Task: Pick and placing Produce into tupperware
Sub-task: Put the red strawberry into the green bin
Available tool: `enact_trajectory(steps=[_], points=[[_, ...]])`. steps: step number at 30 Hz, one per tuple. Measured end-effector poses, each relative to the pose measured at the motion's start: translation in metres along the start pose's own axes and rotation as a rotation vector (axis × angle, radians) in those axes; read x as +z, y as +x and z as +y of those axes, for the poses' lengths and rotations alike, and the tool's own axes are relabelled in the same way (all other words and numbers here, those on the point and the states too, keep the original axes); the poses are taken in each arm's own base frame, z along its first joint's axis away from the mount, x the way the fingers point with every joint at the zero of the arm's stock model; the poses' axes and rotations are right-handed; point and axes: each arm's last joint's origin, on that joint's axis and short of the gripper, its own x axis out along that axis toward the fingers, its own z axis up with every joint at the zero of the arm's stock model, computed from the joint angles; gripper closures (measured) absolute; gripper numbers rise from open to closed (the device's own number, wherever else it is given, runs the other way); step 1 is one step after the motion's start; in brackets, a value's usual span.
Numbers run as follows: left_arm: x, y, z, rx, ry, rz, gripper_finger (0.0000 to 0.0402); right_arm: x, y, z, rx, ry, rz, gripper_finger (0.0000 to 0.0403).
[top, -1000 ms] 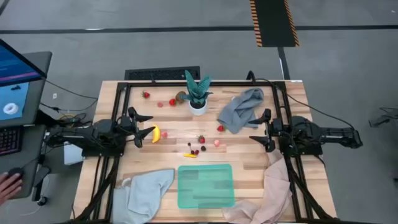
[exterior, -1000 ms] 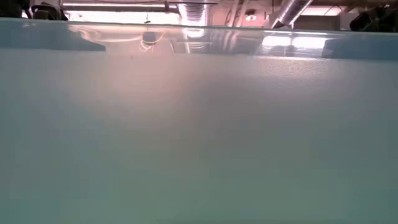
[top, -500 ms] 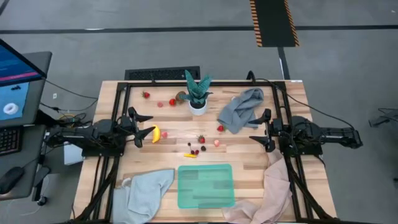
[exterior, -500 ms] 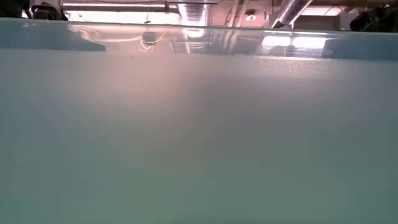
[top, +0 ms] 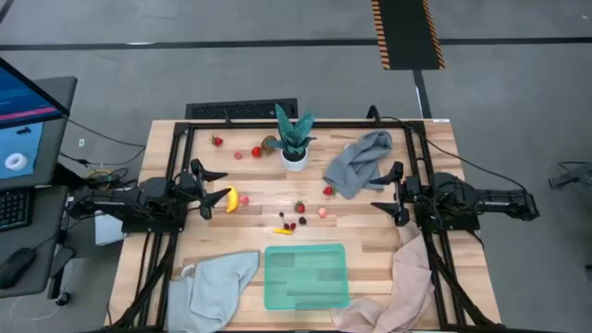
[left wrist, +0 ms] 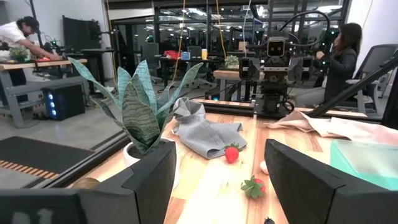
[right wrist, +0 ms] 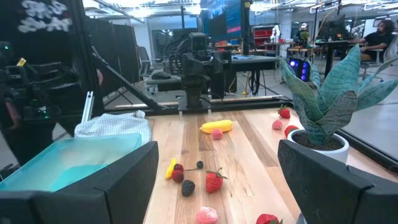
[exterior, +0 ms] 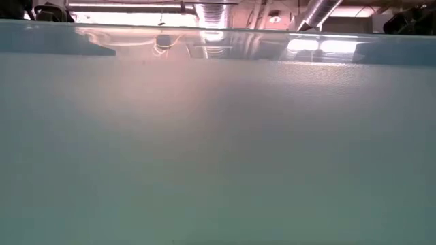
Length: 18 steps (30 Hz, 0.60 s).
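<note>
Left jaws: the left gripper (top: 215,188) sits at the left-centre of the high view, fingers spread apart with nothing between them, the banana just off their tips.
Right jaws: the right gripper (top: 386,193) sits at right-centre, fingers wide apart and empty.
Tupperware: the mint-green tupperware (top: 306,275) lies at lower centre of the high view, no fruit visible inside; in the low view its wall (exterior: 218,150) fills nearly the whole frame.
Banana: the yellow banana (top: 232,199) lies left of centre on the table (top: 254,222).
Central fruit: a strawberry (top: 299,207), a pink piece (top: 323,212), dark berries (top: 290,224) and a small yellow piece (top: 282,230) cluster just above the tupperware.
Other fruit: a second strawberry (top: 327,191) lies beside the grey cloth; a red berry (top: 217,141), a pink bit and a brown round piece (top: 268,143) sit upper left of the plant.
Plant: the potted plant (top: 294,139) stands at upper centre.
Cloths: a grey cloth (top: 359,162) at upper right, a pale blue cloth (top: 220,287) at lower left, a beige cloth (top: 407,277) at lower right.
Room: in the left wrist view a person (left wrist: 339,53) sits at upper right.
</note>
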Motion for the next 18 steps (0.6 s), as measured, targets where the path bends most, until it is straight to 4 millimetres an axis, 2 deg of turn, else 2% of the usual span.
enact_trajectory(steps=[18], points=[[0.0000,0.0000,0.0000,0.000,0.001,0.000,0.0166,-0.0001,0.0000,0.0000,0.000,0.000,0.000,0.0051]])
